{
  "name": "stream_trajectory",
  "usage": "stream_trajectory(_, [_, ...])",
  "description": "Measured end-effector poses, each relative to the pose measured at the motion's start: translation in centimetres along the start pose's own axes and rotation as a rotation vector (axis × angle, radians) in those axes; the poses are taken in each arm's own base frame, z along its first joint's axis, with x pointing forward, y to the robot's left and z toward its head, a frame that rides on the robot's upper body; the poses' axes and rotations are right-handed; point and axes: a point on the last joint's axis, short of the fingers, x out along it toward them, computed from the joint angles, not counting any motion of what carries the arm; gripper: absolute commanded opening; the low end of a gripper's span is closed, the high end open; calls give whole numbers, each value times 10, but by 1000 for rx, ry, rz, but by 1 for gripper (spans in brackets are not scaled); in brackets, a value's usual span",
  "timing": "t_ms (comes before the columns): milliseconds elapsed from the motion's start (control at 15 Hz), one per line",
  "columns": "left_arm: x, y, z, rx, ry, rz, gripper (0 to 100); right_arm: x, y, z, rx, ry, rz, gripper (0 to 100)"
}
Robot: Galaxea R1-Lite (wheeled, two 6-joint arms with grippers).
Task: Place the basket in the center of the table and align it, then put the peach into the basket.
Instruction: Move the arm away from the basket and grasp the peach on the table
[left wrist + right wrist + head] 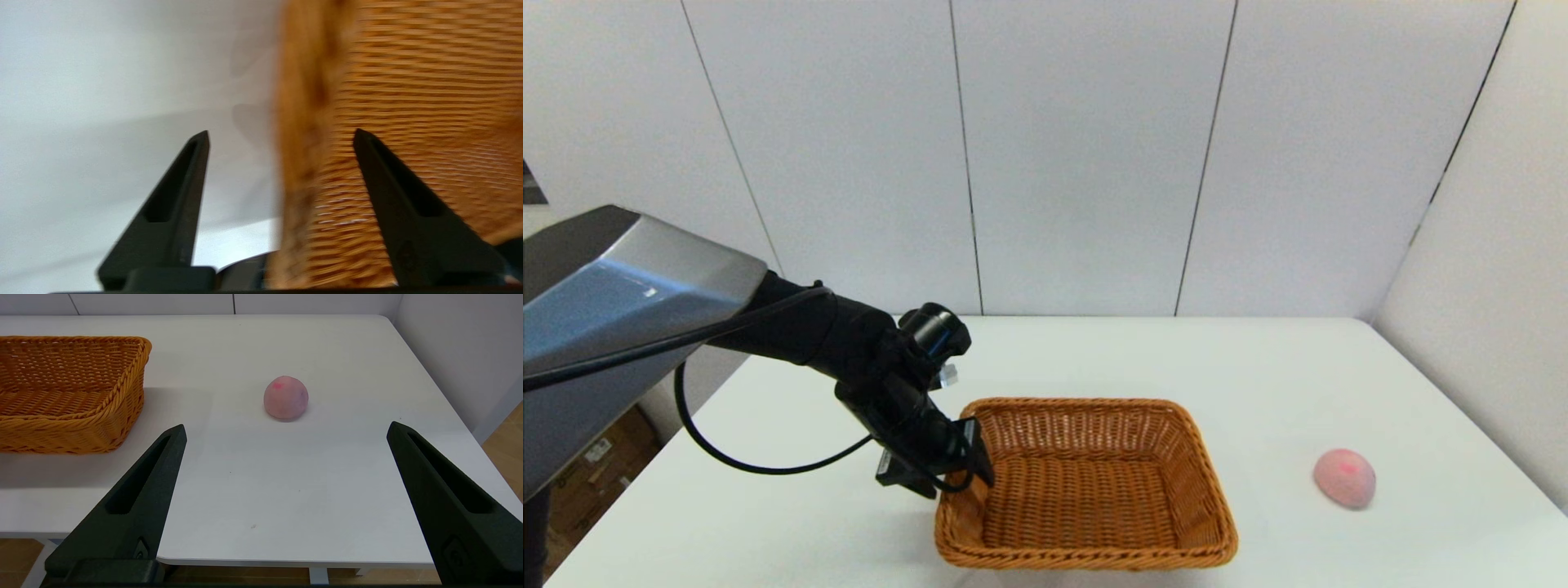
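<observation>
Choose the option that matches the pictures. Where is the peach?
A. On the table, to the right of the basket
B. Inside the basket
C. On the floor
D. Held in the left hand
A. The peach lies on the bare table, apart from the basket and to its right; the left hand straddles the basket's left rim.

White table, rounded near corner, plain surface with a few tiny specks; its near edge and part of a leg show over brown flooring. Orange-brown wicker basket, braided rim, flared side, standing upright on the table, interior weave visible, cut off by the picture's edge. Pale pink peach, small red blotch on its upper side, resting on the table well apart from the basket. Right gripper, two long black fingers spread wide, held off the table's near edge, the peach lying beyond and between them. White panelled wall behind and beside the table.
</observation>
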Motion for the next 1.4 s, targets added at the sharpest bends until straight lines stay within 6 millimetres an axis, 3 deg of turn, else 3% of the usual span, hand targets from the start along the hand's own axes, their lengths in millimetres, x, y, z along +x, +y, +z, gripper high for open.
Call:
stream_trajectory(200, [-32, -2, -3, 45, -79, 79, 100, 0, 0, 0, 0, 0, 0, 100])
stream_trajectory(533, [-104, -2, -17, 118, -281, 95, 100, 0, 0, 0, -9, -1, 3, 100])
stream_trajectory(800, [-166, 27, -37, 142, -399, 130, 100, 0, 0, 0, -12, -2, 3, 100])
stream_trajectory(1000, [-217, 58, -81, 128, -476, 175, 100, 0, 0, 0, -18, -2, 4, 100])
stream_trajectory(1133, [-238, 72, -125, 109, -537, 190, 100, 0, 0, 0, -12, -2, 3, 100])
stream_trajectory(1400, [-230, 97, -215, 98, -654, 192, 100, 0, 0, 0, -13, -1, 3, 100])
